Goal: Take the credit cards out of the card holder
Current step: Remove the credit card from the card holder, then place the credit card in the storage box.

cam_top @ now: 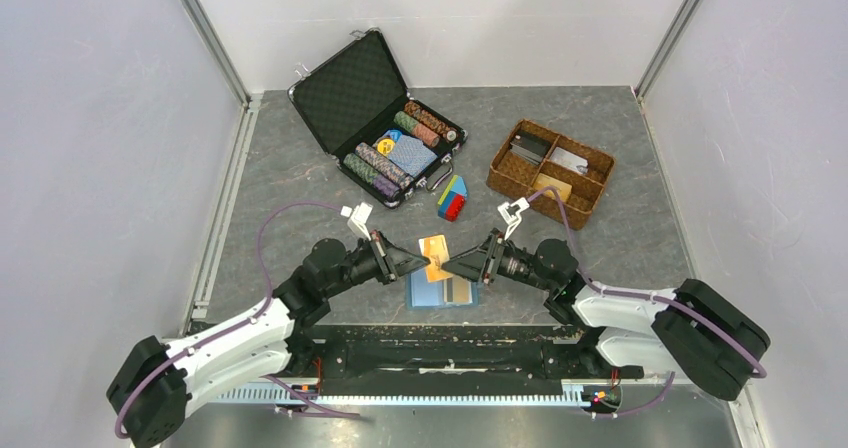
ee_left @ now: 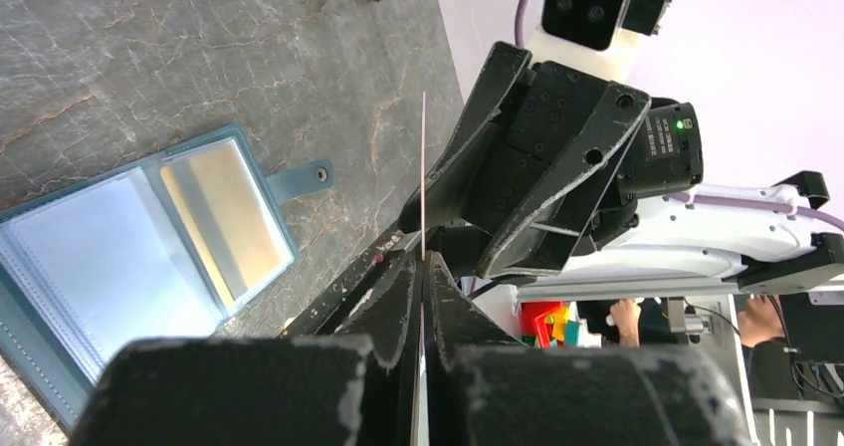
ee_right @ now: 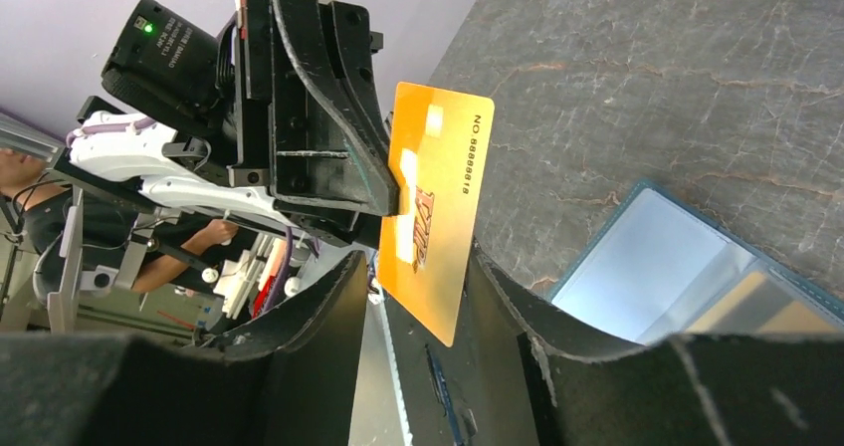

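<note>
— On the left side, what stands near the left gripper (cam_top: 418,260)?

— Bare grey table, then the enclosure wall. The gripper is clamped on the orange card (cam_top: 434,256), holding it edge-up above the card holder (cam_top: 443,290).

— And behind it?

— The black chip case (cam_top: 375,118) lies open at the back with its lid raised, holding rows of chips and a blue-patterned deck. Coloured blocks (cam_top: 452,199) sit just beside it.

— Is the holder shut?

— No, it is spread flat near the table's front edge, between the two arms. A second card (ee_left: 229,222) sits in its clear pocket, tan I think, though glare hides it.

— The right gripper (cam_top: 455,264)?

— Its jaws are spread, one on either side of the orange card, not pressing it.

— Far right?

— The wicker tray (cam_top: 498,168) is well apart, with flat cards in its compartments.
</note>
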{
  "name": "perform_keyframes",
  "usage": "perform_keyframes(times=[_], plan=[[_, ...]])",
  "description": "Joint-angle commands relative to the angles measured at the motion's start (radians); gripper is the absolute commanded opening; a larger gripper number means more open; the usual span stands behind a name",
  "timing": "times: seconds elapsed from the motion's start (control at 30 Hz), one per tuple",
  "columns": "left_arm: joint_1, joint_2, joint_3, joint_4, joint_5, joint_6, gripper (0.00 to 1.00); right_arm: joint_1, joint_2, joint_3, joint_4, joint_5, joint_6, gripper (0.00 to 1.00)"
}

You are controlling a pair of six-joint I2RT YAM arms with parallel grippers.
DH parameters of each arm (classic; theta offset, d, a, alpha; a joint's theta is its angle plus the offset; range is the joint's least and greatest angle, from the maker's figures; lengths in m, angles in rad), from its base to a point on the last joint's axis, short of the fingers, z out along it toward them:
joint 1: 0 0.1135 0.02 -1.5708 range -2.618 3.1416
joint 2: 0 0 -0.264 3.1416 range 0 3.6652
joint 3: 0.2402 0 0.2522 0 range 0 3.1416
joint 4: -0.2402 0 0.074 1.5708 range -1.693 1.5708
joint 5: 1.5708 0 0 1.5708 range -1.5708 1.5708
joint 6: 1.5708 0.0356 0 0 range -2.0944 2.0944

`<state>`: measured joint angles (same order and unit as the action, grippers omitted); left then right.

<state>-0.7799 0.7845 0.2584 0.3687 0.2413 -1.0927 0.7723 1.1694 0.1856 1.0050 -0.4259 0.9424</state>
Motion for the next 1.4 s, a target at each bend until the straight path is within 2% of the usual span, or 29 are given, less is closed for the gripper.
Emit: perform_keyframes(times=[0.0, 0.07, 0.13, 0.2, 0.23, 0.3, 0.4, 0.5, 0.57, 0.7, 0.87, 1.13, 1.2, 1.27, 1.37], plan=[[0.004, 0.020, -0.013, 0.142, 0.055, -0.004, 0.02, 0.002, 0.038, 0.011, 0.106, -0.028, 0.039, 0.42], [0.004, 0.024, -0.013, 0.145, 0.056, -0.003, 0.03, 0.002, 0.056, 0.014, 0.122, -0.042, 0.044, 0.36], [0.004, 0.024, -0.017, 0.144, 0.055, -0.001, 0.06, 0.001, 0.074, 0.018, 0.145, -0.063, 0.046, 0.21], [0.004, 0.022, -0.018, 0.134, 0.051, 0.001, 0.13, -0.001, 0.086, 0.026, 0.156, -0.089, 0.034, 0.06], [0.004, 0.017, -0.016, 0.122, 0.052, 0.004, 0.22, -0.001, 0.090, 0.028, 0.156, -0.108, 0.026, 0.00], [0.004, -0.002, 0.003, 0.045, 0.048, 0.034, 0.38, -0.009, 0.093, 0.028, 0.159, -0.155, 0.007, 0.00], [0.004, -0.051, 0.037, -0.106, 0.033, 0.094, 0.55, -0.028, 0.089, 0.023, 0.131, -0.239, -0.030, 0.00], [0.004, -0.089, 0.078, -0.234, 0.018, 0.158, 0.63, -0.040, 0.068, 0.033, 0.048, -0.309, -0.096, 0.00], [0.004, -0.102, 0.100, -0.292, 0.025, 0.190, 0.65, -0.041, 0.052, 0.062, -0.076, -0.350, -0.179, 0.00], [0.004, -0.092, 0.164, -0.362, 0.082, 0.256, 0.65, -0.041, 0.049, 0.134, -0.309, -0.409, -0.318, 0.00], [0.005, -0.041, 0.251, -0.476, 0.166, 0.338, 0.64, -0.039, 0.035, 0.133, -0.276, -0.474, -0.308, 0.00], [0.004, 0.071, 0.308, -0.467, 0.318, 0.393, 0.61, -0.040, 0.038, 0.133, -0.246, -0.518, -0.290, 0.00], [0.005, 0.107, 0.319, -0.456, 0.360, 0.399, 0.55, -0.039, 0.038, 0.129, -0.233, -0.525, -0.282, 0.00], [0.005, 0.134, 0.331, -0.444, 0.378, 0.397, 0.42, -0.039, 0.039, 0.129, -0.232, -0.527, -0.280, 0.00], [0.005, 0.168, 0.345, -0.438, 0.379, 0.394, 0.18, -0.039, 0.043, 0.135, -0.232, -0.530, -0.278, 0.00]])
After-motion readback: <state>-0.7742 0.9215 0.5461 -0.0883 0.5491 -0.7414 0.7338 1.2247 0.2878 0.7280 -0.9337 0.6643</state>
